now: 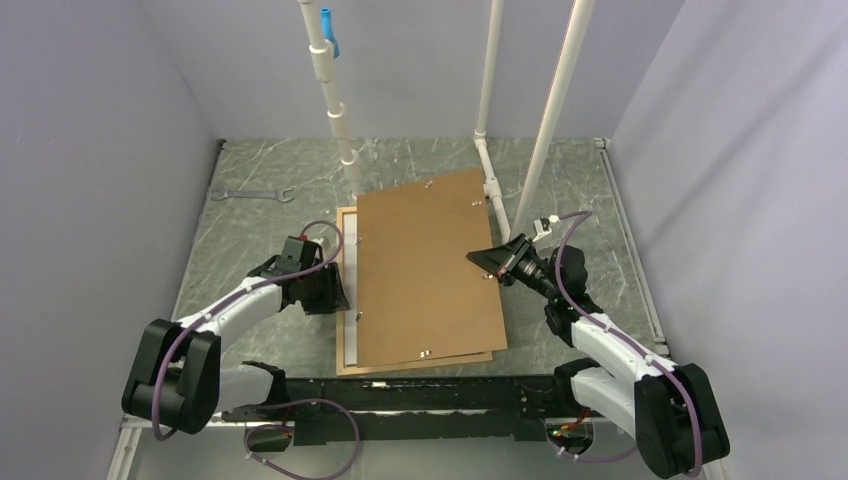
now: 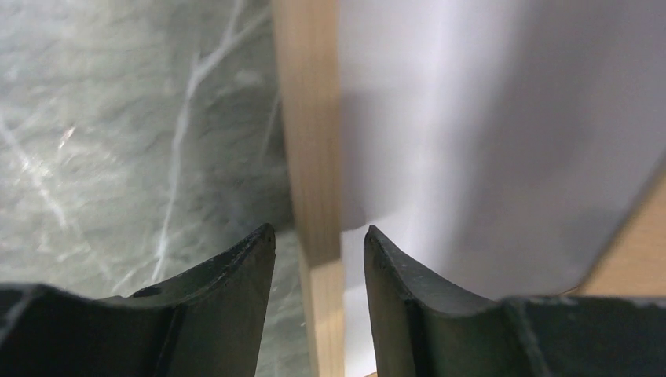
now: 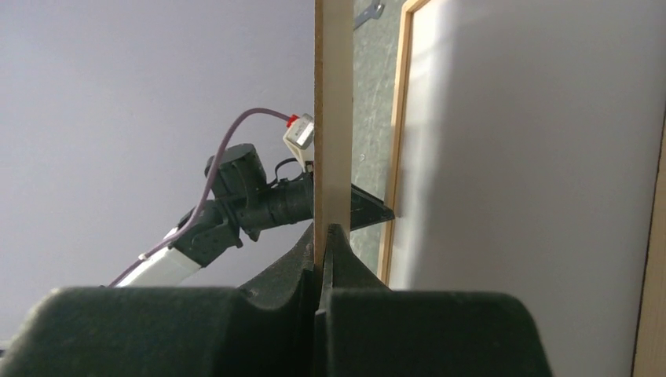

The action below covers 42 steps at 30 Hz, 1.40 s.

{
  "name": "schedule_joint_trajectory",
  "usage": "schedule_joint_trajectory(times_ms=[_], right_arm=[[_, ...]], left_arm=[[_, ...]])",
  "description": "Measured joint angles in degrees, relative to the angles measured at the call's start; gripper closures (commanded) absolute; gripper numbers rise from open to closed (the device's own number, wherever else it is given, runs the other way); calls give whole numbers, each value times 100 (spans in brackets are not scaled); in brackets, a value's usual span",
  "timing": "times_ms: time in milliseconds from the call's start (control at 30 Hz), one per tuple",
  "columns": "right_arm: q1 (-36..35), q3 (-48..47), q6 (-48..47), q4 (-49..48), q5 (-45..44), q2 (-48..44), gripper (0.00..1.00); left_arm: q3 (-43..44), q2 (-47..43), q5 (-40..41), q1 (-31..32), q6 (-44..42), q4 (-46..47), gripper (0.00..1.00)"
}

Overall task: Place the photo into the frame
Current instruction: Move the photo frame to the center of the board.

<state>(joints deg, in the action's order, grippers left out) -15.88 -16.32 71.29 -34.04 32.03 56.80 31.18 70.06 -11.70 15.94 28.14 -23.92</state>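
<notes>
The frame (image 1: 341, 240) of light wooden strips lies flat on the table. The photo (image 1: 350, 340) lies in it with its blank white back up, showing as a thin strip in the top view. My right gripper (image 1: 487, 260) is shut on the right edge of the brown backing panel (image 1: 430, 270) and holds it tilted over the frame. In the right wrist view the gripper (image 3: 328, 232) pinches the panel (image 3: 333, 118) edge-on, with the frame (image 3: 399, 118) and photo (image 3: 534, 157) below. My left gripper (image 2: 320, 232) is open, its jaws straddling the frame's left strip (image 2: 310, 118) beside the photo (image 2: 471, 141).
White pipes (image 1: 335, 100) (image 1: 555, 100) rise from the back of the table just behind the frame. A wrench (image 1: 250, 194) lies at the back left. Grey walls close in both sides. The panel's corner (image 2: 636, 251) overhangs the photo in the left wrist view.
</notes>
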Motion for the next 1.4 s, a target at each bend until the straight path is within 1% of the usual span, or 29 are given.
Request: schedule_joint_trajectory(times_ms=[100,233,300,433,467,733,867,933,1000,1233,1300,1400], right_arm=[[0,4,-72,140,-9,-7,100],[0,9,-221,417,-76,-98,100],[0,9,-315,603,-136,-192,100],[37,9,-516,992,-214,-444,100],[59,9,-555,1082,-216,-501,100],[317,7,-892,1740,-203,-817,100],[374,9,-909,1827,-197,-822,100],[374,15,-870,1797,-192,-820,100],[374,37,-820,1716,-190,-791,100],[374,114,-579,1290,-149,-372,100],[374,136,-509,1189,-146,-291,100],[374,157,-431,1078,-146,-219,100]], left_arm=[[35,177,-55,197,-2,328,54],[221,533,-46,549,-2,555,62],[310,691,-35,713,-7,643,72],[385,817,17,951,20,791,97],[391,817,59,988,63,796,100],[507,857,363,1220,2,704,100],[514,852,411,1241,83,680,100],[518,852,424,1246,164,669,98],[518,850,442,1252,232,664,93],[514,752,476,1322,361,466,52],[481,638,393,1333,411,328,50],[380,393,223,1248,455,260,49]])
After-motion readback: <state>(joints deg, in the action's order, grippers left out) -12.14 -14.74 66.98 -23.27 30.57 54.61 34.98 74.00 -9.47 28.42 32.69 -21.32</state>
